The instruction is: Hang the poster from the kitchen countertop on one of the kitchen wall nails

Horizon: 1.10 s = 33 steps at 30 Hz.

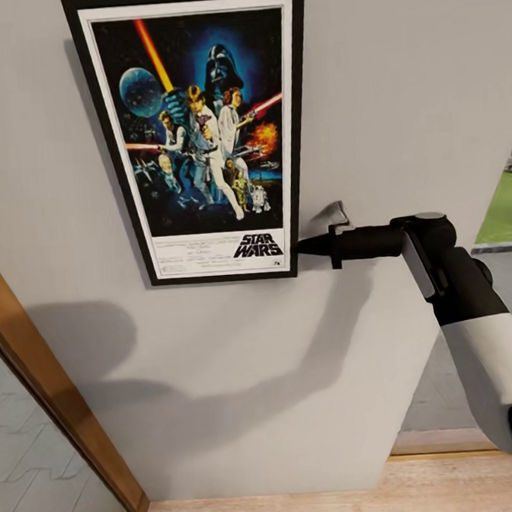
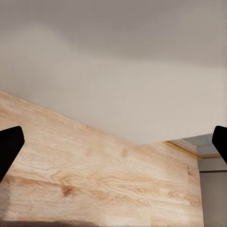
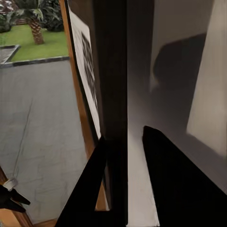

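The poster (image 1: 202, 134) hung flat on the grey wall (image 1: 398, 108), its lower edge corner just at the right claw (image 1: 305, 246) tips. The right wrist view showed the frame edge (image 3: 113, 94) clenched between its 2 fingers (image 3: 90, 189). The left claw (image 2: 113, 146) stood released over wooden floor (image 2: 94, 170).

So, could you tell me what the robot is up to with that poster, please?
The robot is putting the poster up on the grey wall. It sits flat against the wall, upright. The right gripper reaches in from the side at the poster's lower right corner, and its fingers straddle the frame edge, apparently holding it. The left gripper is open and empty over a wooden surface. Whether the poster already hangs on a nail cannot be seen.
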{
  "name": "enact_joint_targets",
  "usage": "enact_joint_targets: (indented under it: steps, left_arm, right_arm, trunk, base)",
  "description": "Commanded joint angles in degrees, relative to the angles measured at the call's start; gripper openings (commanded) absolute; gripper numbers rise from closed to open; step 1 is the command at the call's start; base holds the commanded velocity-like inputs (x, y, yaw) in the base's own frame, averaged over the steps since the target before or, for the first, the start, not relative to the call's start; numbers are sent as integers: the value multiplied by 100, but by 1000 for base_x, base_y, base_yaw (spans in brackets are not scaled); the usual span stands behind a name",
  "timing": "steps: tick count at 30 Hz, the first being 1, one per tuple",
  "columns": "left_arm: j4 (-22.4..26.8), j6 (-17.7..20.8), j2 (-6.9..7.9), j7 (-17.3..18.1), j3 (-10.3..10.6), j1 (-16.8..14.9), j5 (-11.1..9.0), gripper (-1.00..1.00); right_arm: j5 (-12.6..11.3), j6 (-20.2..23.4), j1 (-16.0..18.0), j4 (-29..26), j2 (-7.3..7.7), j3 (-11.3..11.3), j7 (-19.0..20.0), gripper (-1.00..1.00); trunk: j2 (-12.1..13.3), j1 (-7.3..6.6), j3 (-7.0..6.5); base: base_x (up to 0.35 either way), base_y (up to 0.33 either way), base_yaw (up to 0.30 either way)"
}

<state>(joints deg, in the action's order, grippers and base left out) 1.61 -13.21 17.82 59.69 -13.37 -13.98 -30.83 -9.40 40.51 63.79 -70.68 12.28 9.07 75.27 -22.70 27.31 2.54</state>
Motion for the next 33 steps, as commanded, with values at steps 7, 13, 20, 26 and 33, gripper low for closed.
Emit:
enact_joint_targets:
  steps: [7,13,20,26,33]
  left_arm:
    - [-3,-32,2,18,-52,-4,45,100]
    - [-3,-32,2,17,-52,-3,45,100]
    - [-3,-32,2,17,-52,-7,46,100]
    - [-3,-32,2,17,-52,-3,46,100]
    - [-3,-32,2,17,-52,-5,48,100]
  right_arm:
    - [-167,475,-350,-185,155,-221,-355,-100]
    - [-167,475,-350,-190,154,-221,-355,-100]
    - [-167,456,-350,-191,156,-221,-342,100]
    - [-167,470,-350,-191,159,-220,-338,100]
    - [-167,467,-350,-187,160,-221,-339,100]
  trunk:
    - [-22,-153,15]
    - [-22,-153,15]
    - [-22,-153,15]
    - [-22,-153,15]
    - [-22,-153,15]
  base:
    - [0,0,0]
    - [0,0,0]
    - [0,0,0]
    - [0,0,0]
    - [0,0,0]
